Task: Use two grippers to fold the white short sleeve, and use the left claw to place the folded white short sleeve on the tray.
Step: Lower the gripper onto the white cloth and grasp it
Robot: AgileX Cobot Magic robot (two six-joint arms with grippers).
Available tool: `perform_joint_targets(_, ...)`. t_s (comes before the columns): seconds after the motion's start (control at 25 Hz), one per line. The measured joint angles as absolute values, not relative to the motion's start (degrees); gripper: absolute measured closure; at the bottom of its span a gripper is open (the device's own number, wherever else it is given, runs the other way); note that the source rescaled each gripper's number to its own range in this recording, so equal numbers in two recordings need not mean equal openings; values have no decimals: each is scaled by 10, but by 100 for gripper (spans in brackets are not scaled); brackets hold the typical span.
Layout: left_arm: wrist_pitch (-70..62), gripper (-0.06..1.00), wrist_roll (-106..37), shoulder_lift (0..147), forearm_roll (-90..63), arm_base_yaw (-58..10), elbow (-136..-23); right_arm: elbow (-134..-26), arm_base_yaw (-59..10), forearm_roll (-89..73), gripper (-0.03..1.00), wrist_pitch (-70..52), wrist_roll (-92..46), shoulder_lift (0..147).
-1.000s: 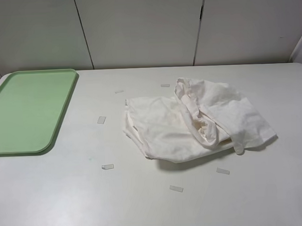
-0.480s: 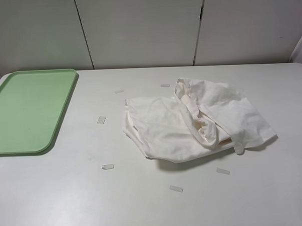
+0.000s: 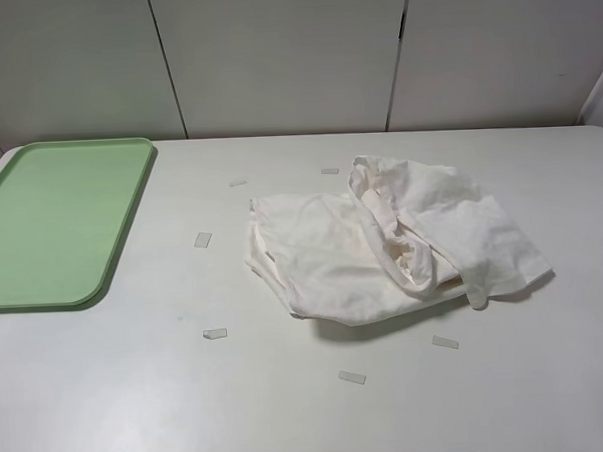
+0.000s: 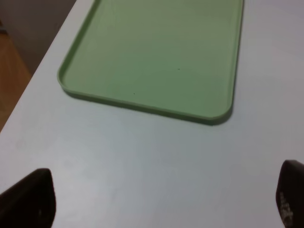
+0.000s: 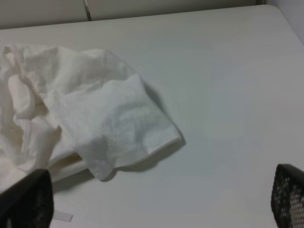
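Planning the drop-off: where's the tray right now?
Exterior high view: the tray lies on the table's left side, toward the back, well left of the white short sleeve; a tape strip sits between them.

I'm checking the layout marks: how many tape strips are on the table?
6. One strip and another beyond the shirt, one left of it, three nearer the camera. The shirt may hide more.

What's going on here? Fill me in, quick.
Nothing is being handled yet. A white shirt lies crumpled and unfolded on the table, right of the middle. The green tray sits at the left edge, with nothing on it. Both claws are open and hold nothing: the left claw hangs over the table near the tray, the right claw near the shirt. Folding has not started.
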State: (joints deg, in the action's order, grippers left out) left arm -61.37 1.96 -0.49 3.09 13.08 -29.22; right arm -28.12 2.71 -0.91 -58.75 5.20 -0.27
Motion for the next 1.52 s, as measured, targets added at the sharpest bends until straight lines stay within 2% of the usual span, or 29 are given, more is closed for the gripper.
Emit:
perform_joint_targets(0.32,-618,-3,-4,33,14,131,-309,-281,27,-10,-3,-588,52,-3)
perform_joint_targets(0.44,-618,-4,-41,138,-16,131,-360,-281,27,-10,-3,-588,52,-3)
perform_joint_targets(0.64,-596,-4,-53,234,-54,121,-400,-281,27,-10,-3,-588,52,-3)
perform_joint_targets(0.96,-518,-4,-55,399,-113,79,-413,-281,27,-10,-3,-588,52,-3)
perform_joint_targets(1.08,-488,-4,-56,468,-124,53,-413,-281,27,-10,-3,-588,52,-3)
perform_joint_targets(1.28,-384,-4,-61,602,-154,-28,-413,-281,27,-10,-3,-588,52,-3)
perform_joint_targets(1.44,-344,-4,-61,644,-169,-61,-413,-281,27,-10,-3,-588,52,-3)
perform_joint_targets(1.48,-285,-4,-61,711,-197,-116,-413,-281,27,-10,-3,-588,52,-3)
perform_joint_targets(1.52,-255,-4,-61,735,-215,-136,-413,-281,27,-10,-3,-588,52,-3)
